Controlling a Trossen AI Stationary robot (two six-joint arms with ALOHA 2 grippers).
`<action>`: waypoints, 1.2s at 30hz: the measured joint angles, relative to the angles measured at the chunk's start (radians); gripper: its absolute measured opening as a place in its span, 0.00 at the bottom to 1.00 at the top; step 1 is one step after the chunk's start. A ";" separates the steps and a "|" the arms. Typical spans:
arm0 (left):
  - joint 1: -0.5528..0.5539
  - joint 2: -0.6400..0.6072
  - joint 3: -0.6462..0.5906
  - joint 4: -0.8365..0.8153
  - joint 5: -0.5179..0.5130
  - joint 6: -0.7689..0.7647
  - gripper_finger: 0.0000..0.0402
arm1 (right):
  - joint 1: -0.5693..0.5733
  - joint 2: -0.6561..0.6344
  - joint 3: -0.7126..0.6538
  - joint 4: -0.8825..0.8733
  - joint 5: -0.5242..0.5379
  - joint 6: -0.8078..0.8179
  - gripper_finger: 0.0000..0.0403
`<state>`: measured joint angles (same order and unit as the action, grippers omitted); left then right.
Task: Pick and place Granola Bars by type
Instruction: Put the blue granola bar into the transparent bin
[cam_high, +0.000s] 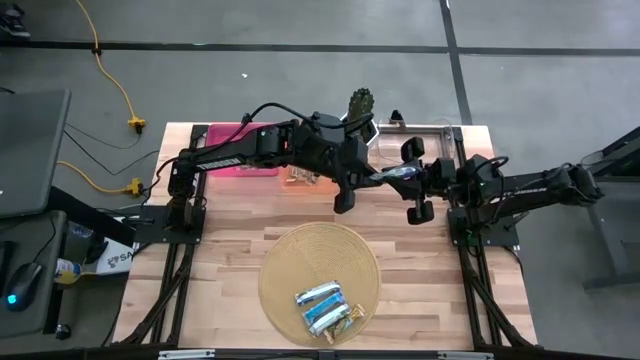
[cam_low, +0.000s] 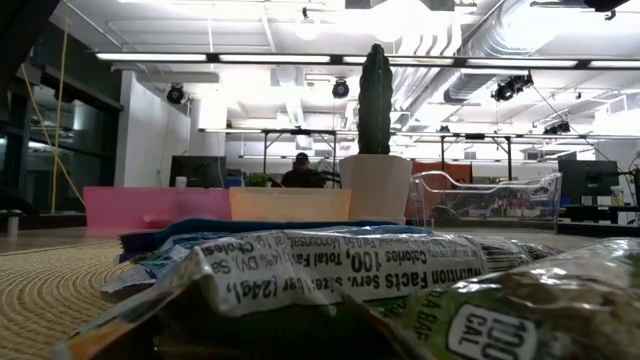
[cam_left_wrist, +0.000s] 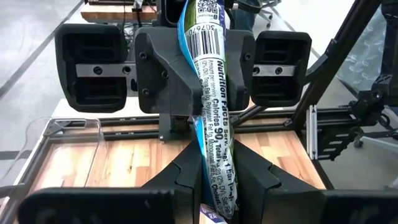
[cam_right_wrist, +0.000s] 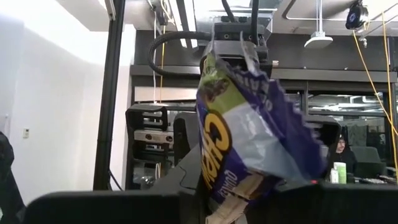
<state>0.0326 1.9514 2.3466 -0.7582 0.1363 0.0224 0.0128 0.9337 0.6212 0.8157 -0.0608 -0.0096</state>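
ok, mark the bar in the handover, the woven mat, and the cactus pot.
granola bar (cam_left_wrist: 211, 118), left wrist view, middle of the wrapper's printed label.
woven mat (cam_high: 300, 250), high view, bare upper part of the round mat.
cactus pot (cam_low: 375, 187), low view, centre of the white pot's front wall.

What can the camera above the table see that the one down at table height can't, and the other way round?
Only the high view shows both arms meeting above the table, the left gripper and right gripper each shut on one bar between them, plus the whole round mat. Only the low view shows the print on the mat's bars up close, and a person in the room behind. Both show the cactus, the pink bin and the clear bin.
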 joint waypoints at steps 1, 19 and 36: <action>0.000 0.000 0.000 0.000 -0.002 0.001 0.15 | 0.000 0.000 0.000 0.000 0.000 -0.004 0.14; 0.000 0.012 0.002 -0.015 -0.069 0.079 0.52 | 0.000 -0.023 0.000 -0.012 0.006 -0.032 0.14; 0.004 0.092 0.000 -0.144 -0.376 0.052 0.61 | -0.061 -0.190 0.000 -0.226 0.092 -0.070 0.14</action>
<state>0.0367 2.0430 2.3466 -0.9020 -0.2399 0.0746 -0.0482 0.7435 0.6213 0.5895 0.0313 -0.0797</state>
